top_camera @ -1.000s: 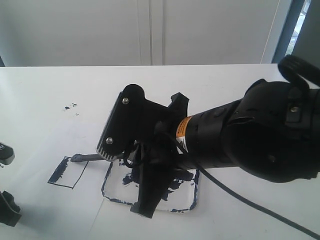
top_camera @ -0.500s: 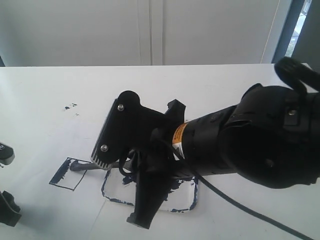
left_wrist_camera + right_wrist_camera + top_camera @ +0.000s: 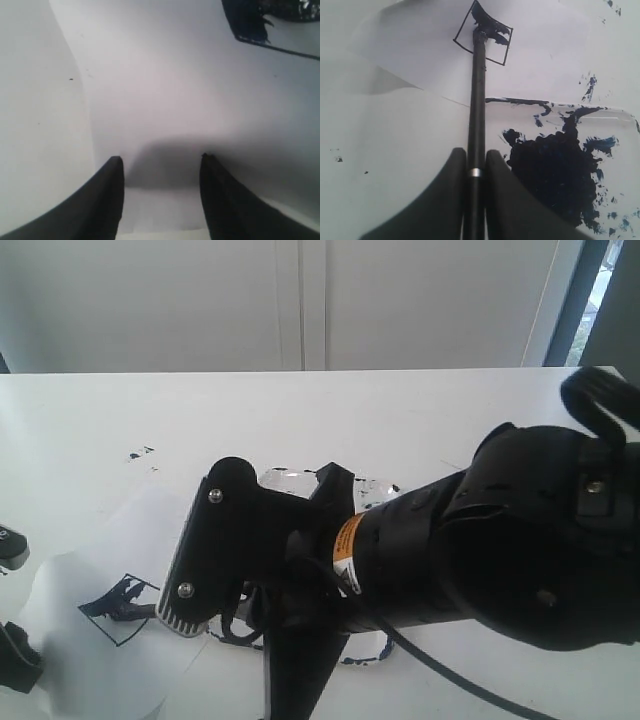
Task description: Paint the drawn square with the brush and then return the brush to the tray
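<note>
The drawn square (image 3: pixel 484 35) sits on white paper (image 3: pixel 420 45), its thin black outline partly filled with dark blue paint; it also shows as a square (image 3: pixel 118 608) in the exterior view. My right gripper (image 3: pixel 476 152) is shut on the long black brush (image 3: pixel 477 100). The brush tip rests inside the square's painted part. Beside the brush lies the tray (image 3: pixel 620 112) with a big dark paint blot (image 3: pixel 555 175). My left gripper (image 3: pixel 160 160) stands open over the paper (image 3: pixel 175 100) with nothing between its fingers, and a painted corner of the square (image 3: pixel 250 22) lies ahead of it.
My right arm (image 3: pixel 450 550) reaches across the middle and hides most of the tray (image 3: pixel 300 478). Small paint specks (image 3: pixel 138 453) mark the white table at the back left. The paper's edge (image 3: pixel 60 570) curls near the left gripper.
The right arm has swung down and to the left, carrying the brush tip from the square's edge into it. The square holds more paint, and the paper has shifted slightly.
</note>
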Tool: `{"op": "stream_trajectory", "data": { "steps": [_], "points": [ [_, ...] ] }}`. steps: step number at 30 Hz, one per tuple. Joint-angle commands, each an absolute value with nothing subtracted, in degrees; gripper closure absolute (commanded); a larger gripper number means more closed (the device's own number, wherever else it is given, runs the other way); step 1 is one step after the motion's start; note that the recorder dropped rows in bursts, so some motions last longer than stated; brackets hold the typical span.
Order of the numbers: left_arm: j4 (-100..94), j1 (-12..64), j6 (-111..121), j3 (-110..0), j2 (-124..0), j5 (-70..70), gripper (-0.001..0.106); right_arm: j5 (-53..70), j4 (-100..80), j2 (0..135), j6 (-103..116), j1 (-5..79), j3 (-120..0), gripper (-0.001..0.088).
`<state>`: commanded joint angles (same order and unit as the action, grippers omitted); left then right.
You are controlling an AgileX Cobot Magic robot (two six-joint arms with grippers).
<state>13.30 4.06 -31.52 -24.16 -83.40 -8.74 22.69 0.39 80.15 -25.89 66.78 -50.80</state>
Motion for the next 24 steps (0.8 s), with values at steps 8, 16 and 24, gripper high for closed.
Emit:
{"op": "stream_trajectory", "data": {
  "steps": [8,16,24],
  "points": [
    [10.60,4.06,-31.52,-24.16,-77.41,-11.85,0.053,17.43,-1.30,79.42,-25.51,66.65,-50.80,0.0868],
    [8.19,4.06,-27.35,-24.16,-73.07,-14.62,0.053,15.09,-1.56,77.28,-25.38,66.65,-50.80,0.0868],
    [14.53,4.06,-16.49,-24.16,-72.66,-15.01,0.053,14.89,-1.56,78.11,-23.52,66.27,-50.80,0.0868]
  ]
}}
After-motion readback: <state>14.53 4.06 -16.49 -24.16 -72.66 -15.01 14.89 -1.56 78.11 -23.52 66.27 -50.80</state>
